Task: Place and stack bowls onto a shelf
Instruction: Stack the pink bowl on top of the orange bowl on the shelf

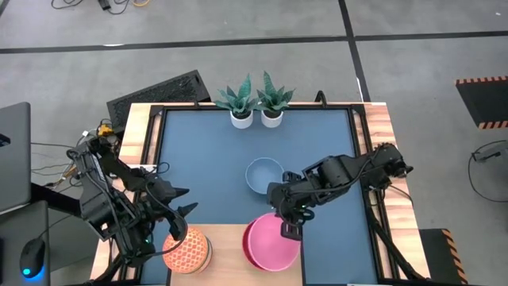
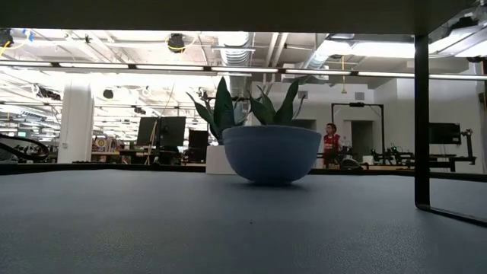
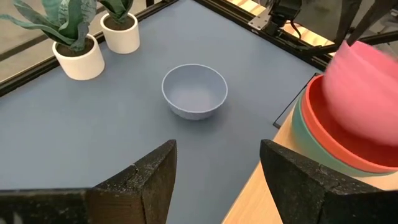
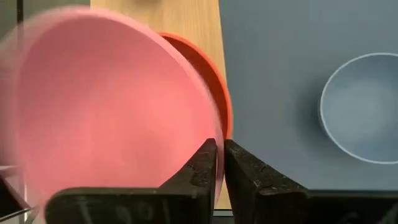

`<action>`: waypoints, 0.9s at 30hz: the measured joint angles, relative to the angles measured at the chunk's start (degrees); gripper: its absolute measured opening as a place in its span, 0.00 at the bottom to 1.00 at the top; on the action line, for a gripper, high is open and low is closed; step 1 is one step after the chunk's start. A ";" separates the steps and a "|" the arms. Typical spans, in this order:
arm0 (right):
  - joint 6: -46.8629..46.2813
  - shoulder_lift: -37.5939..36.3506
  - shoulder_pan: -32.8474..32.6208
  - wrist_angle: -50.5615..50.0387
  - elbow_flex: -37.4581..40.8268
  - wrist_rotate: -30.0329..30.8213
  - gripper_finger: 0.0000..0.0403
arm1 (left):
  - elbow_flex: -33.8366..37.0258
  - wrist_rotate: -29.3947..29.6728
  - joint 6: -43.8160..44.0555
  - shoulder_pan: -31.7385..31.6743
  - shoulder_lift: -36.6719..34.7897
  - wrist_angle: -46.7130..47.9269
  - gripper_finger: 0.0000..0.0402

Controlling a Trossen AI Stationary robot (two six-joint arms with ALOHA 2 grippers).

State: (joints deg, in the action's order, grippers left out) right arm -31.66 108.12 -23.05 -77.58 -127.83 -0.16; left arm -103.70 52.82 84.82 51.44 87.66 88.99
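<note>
**Over the shelf's right end: pink bowl at the point of release**

At the near edge of the table, your right gripper [image 1: 289, 228] pinches the far rim of the pink bowl [image 1: 271, 242] between nearly closed jaws, with only a thin gap either side of the rim in the right wrist view. The bowl sits tilted over the stack [image 3: 323, 140] below it, a red bowl nested in a green one, on the right end of the pale wooden shelf [image 1: 230, 254]. So the bowl lies directly beneath and just near of the jaws; I judge that letting go and lifting clear towards the far side is what the next move calls for. Watch the tilt: the bowl may rock as it settles.

The light blue bowl [image 1: 263, 175] stands alone on the dark blue table top [image 1: 206, 159], just far of the right gripper and nearer to that arm than to the left one. It is round, so no axis favours either approach.

Your left gripper [image 1: 176, 225] waits with jaws half open and empty, just far of the orange patterned bowl [image 1: 189, 252] at the shelf's left end.

The big bowls look smooth, plain and matte; the orange one carries a fine lattice pattern. Two white pots [image 1: 256, 117] with plants stand at the far edge.
</note>
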 joint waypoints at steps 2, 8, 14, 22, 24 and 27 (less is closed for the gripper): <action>0.02 0.00 0.00 0.10 0.00 0.00 0.17 | 0.00 0.00 0.00 -0.02 0.00 0.00 0.54; 0.20 0.00 0.28 0.17 0.02 0.00 0.18 | 0.00 0.02 0.05 -0.02 0.00 0.00 0.54; 2.07 -0.09 0.32 1.73 0.02 -0.04 0.19 | 0.00 0.02 0.04 -0.02 0.00 0.00 0.54; 2.17 -0.57 1.79 1.06 -0.94 -0.05 0.19 | 0.00 0.02 0.04 -0.02 0.00 0.00 0.54; 2.20 -0.63 1.95 1.54 -1.77 -0.55 0.19 | 0.00 0.02 0.04 -0.02 0.00 0.00 0.54; 2.41 -0.74 1.80 1.25 -1.89 -1.47 0.21 | 0.00 -0.04 0.04 -0.02 0.00 0.00 0.54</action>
State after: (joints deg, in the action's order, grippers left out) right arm -29.25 107.38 -21.25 -76.33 -129.72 -1.64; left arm -103.70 52.77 84.86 51.42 87.66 88.99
